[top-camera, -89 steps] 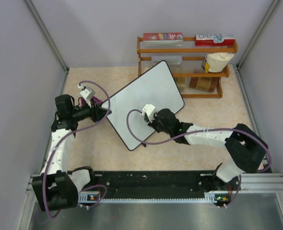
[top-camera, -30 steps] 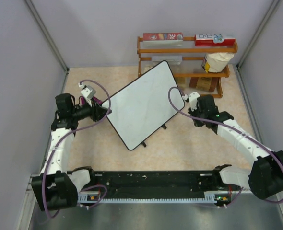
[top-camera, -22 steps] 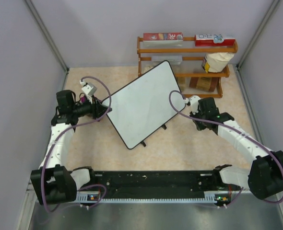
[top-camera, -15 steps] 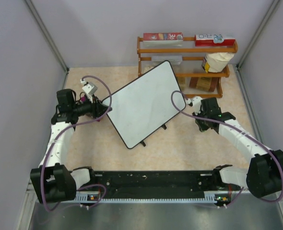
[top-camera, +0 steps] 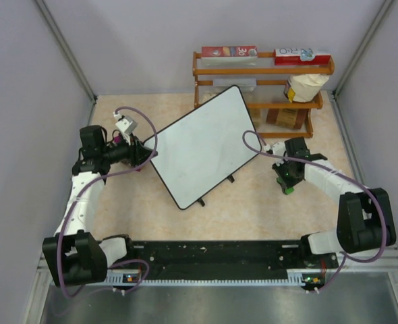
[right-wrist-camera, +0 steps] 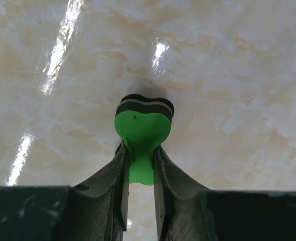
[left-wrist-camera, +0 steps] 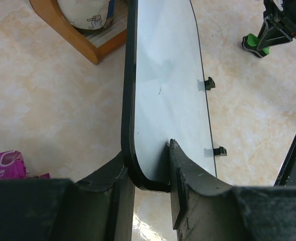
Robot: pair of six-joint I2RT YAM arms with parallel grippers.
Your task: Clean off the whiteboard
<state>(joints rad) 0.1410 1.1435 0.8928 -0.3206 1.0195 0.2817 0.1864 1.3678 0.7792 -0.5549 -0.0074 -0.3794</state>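
The whiteboard (top-camera: pixel 202 148) lies at a slant across the middle of the table, its white face blank apart from a tiny speck (left-wrist-camera: pixel 159 90). My left gripper (top-camera: pixel 145 156) is shut on the board's black-framed left corner, with one finger on each face (left-wrist-camera: pixel 148 168). To the right of the board, apart from it, my right gripper (top-camera: pixel 287 183) points down at the table. It is shut on a green eraser (right-wrist-camera: pixel 143 128), whose dark felt end rests on the tabletop (top-camera: pixel 289 190). Two small black feet (left-wrist-camera: pixel 208 84) stick out from the board's lower edge.
A wooden rack (top-camera: pixel 263 67) stands at the back right behind the board, with boxes on top and a bag and a block on its shelves. A pink packet (left-wrist-camera: pixel 5 165) lies on the table near the left gripper. Grey walls close in both sides.
The right arm has swung off the whiteboard to its right and come down until the eraser meets the table. The left gripper keeps its hold on the board, barely shifted.
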